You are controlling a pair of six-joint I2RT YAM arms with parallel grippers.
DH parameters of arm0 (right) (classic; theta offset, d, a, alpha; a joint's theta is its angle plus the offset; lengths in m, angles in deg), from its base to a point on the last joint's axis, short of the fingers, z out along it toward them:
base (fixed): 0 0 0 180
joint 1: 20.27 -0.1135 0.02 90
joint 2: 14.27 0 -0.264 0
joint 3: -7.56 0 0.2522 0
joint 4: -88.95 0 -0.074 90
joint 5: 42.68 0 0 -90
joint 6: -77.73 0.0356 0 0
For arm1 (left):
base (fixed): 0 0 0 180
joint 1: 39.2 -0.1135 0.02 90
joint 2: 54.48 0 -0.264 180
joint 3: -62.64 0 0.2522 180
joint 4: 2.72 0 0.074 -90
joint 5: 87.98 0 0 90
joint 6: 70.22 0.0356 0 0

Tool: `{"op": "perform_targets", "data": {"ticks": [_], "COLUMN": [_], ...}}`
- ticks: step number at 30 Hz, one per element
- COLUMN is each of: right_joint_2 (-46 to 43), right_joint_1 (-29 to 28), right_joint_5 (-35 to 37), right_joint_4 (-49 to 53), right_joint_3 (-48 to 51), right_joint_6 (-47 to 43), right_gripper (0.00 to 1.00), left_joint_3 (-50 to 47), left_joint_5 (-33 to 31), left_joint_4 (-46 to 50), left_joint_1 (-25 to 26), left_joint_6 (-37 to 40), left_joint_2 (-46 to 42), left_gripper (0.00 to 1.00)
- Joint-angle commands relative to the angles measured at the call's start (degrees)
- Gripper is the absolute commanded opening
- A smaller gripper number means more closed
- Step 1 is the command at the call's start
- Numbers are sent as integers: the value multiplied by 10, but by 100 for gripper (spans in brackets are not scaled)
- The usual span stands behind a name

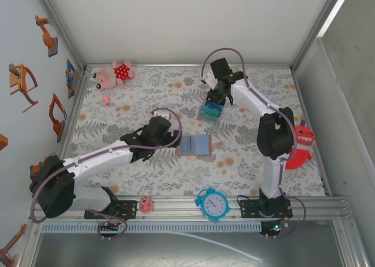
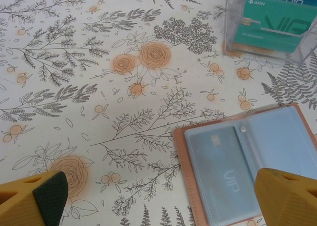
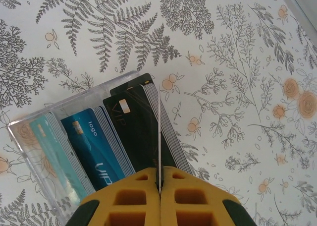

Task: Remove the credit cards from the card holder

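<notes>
The card holder (image 1: 194, 144) is lying open and flat around the middle of the table (image 1: 146, 91), with its little tab sticking out to the right, and your left tool (image 2: 161, 203) is just to its left. That tool is spread wide with nothing in it. I'd guess the holder is light, floppy leather, so it'll probably skate over the patterned cloth the moment you tug on anything. Pin one flap down, or pull slow and flat. The card in the see-through pocket (image 2: 218, 179) looks like your usual stiff, slick plastic: it won't bend, but it's thin and easy to lose. Pinch it by whichever short edge peeks out of the sleeve, flat faces between the pads. I can't tell from here which side that pocket opens on. Your right tool (image 3: 160, 186) is further back and a bit to the right, clamped tight on a thin card (image 3: 159, 137) held edge-on over the clear box (image 3: 69, 103) that has other cards stacked in it, so that side's busy. A grip that narrow can let the card twist, so keep it square.
</notes>
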Motion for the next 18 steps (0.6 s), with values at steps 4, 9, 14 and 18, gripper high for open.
{"op": "perform_targets", "data": {"ticks": [4,9,14,18], "right_joint_2": [16,26,37,53], "right_joint_1": [11,16,18,18], "right_joint_5": [-46,-60,-60,-58], "right_joint_4": [27,39,48,63], "right_joint_3": [-20,-31,-39,-53], "right_joint_6": [-39,-49,-57,-62], "right_gripper": [0,0,0,0], "left_joint_3": [-4,-1,0,0], "left_joint_5": [-11,-9,-4,-2], "left_joint_4": [10,12,8,7], "left_joint_1": [-8,-14,-22,-26], "left_joint_6": [-4,2,4,4], "left_joint_2": [-12,-12,-13,-13], "left_gripper": [97,97,97,97]}}
